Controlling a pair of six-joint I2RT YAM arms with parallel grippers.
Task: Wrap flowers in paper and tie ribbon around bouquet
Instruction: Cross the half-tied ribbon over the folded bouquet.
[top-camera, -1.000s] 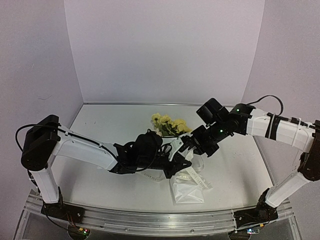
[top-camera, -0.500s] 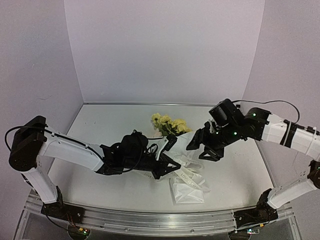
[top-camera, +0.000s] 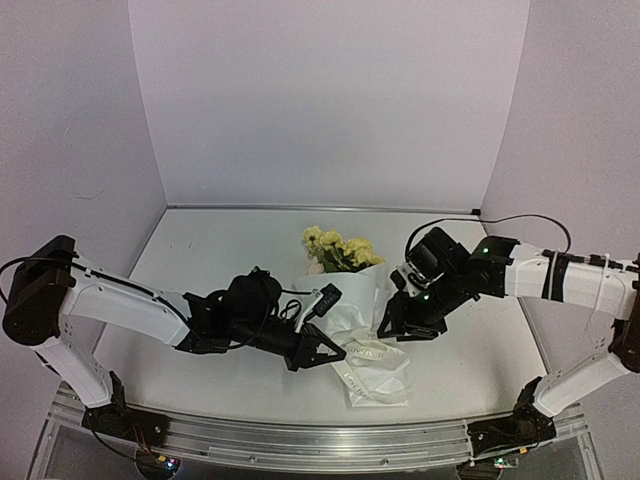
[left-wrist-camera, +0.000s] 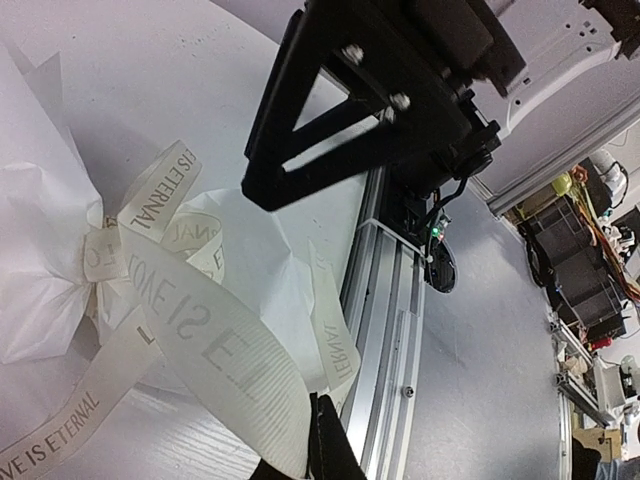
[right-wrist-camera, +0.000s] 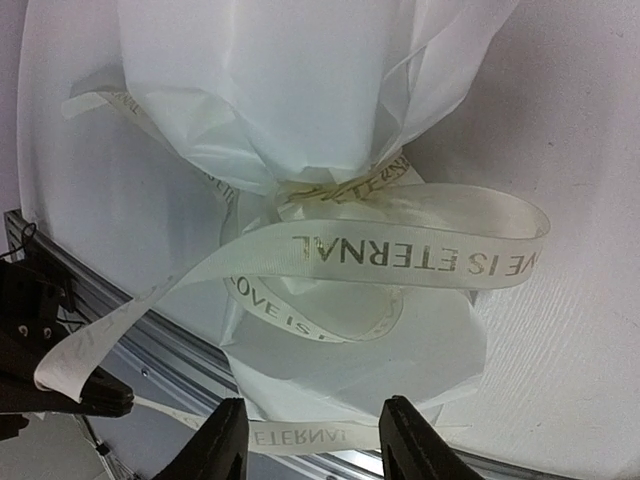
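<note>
Left gripper pulled back, clamping ribbon; right gripper nearer, parted.

Ribbon strung from left pincer across bouquet, blocking the middle, bare table to the right

From above, the flowers show only blossoms; their stems are hidden inside the paper. The left wrist view's bottom edge cuts off the left end effector and the ribbon. The right wrist view crops the paper's top. Ribbon lettering is unreadable from above.
</note>
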